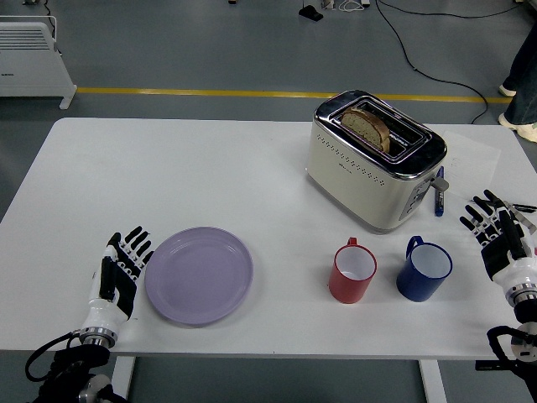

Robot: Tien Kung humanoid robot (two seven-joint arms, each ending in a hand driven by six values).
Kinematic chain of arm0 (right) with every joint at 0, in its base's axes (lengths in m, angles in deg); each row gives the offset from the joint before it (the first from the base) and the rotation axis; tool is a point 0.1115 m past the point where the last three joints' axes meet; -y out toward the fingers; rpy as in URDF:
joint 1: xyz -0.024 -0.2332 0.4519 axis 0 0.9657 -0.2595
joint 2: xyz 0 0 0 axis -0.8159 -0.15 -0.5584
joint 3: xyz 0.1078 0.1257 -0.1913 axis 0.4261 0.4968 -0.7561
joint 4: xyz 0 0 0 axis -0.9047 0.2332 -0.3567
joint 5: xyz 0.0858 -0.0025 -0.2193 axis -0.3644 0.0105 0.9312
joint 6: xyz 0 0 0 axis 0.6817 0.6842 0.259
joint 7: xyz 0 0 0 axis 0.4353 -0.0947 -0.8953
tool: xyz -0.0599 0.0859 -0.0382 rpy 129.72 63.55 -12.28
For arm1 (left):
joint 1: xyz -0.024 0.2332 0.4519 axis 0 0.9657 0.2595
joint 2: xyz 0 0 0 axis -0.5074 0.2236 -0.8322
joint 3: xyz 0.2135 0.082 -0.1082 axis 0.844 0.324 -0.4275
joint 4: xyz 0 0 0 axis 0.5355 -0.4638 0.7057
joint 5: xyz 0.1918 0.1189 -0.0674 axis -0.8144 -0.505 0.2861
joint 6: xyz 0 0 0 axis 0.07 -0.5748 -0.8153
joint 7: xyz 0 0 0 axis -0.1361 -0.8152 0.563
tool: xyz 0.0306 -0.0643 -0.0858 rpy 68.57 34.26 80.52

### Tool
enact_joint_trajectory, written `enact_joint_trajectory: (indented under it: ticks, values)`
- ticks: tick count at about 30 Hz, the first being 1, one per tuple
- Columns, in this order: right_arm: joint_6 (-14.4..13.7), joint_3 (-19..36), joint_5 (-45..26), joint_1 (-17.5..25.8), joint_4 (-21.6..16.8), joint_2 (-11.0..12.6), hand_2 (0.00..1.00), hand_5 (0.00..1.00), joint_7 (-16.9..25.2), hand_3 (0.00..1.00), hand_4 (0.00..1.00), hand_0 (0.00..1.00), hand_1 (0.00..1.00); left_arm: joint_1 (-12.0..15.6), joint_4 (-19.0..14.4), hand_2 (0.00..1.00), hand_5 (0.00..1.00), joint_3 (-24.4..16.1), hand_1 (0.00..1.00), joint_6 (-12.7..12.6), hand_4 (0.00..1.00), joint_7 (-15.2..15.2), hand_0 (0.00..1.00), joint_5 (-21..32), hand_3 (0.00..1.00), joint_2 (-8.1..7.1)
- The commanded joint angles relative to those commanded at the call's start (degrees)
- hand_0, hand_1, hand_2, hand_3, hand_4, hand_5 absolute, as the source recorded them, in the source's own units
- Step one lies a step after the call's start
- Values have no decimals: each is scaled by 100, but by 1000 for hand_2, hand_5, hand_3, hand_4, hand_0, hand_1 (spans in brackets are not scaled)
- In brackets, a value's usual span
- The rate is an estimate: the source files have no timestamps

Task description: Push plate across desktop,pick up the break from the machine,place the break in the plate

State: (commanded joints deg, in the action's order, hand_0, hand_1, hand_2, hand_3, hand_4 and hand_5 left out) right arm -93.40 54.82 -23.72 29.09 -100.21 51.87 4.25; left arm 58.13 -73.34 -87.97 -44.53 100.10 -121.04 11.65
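Head view, left hand (120, 270): fingers flat and extended, gripping nothing, their tips against the left rim of the lavender plate (200, 274).
Head view, right hand (500, 236): fingers spread and empty, resting near the table's right edge, well apart from the toaster.
Plate: flat on the white table (168, 168), front-left of centre, left of the red mug (351, 271) and blue mug (424, 269).
Bread slice (367, 127): standing up in a slot of the cream and chrome toaster (375, 159), at the far right of the table.
Other items: a blue marker (438, 200) lies just beside the toaster's right end.
Step in hand: the push of the plate across the desktop, judged partly done.
Next move: likely a further sideways shove toward the mugs, with the palm low so the rim does not ride up; then the right hand must reach over for the bread.
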Motion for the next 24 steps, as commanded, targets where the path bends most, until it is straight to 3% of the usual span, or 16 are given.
enact_joint_trajectory:
  ticks: [19,24]
  values:
    - [-6,4,-3,-27,-4,-14,755,508,2,739,490,761,735,-524,297,836,998,692,821,375,574,-120,793,476,789,0]
    - [-10,-2,-3,-29,-26,-16,755,508,2,738,490,761,735,-497,137,834,998,725,820,343,574,-98,793,432,785,0]
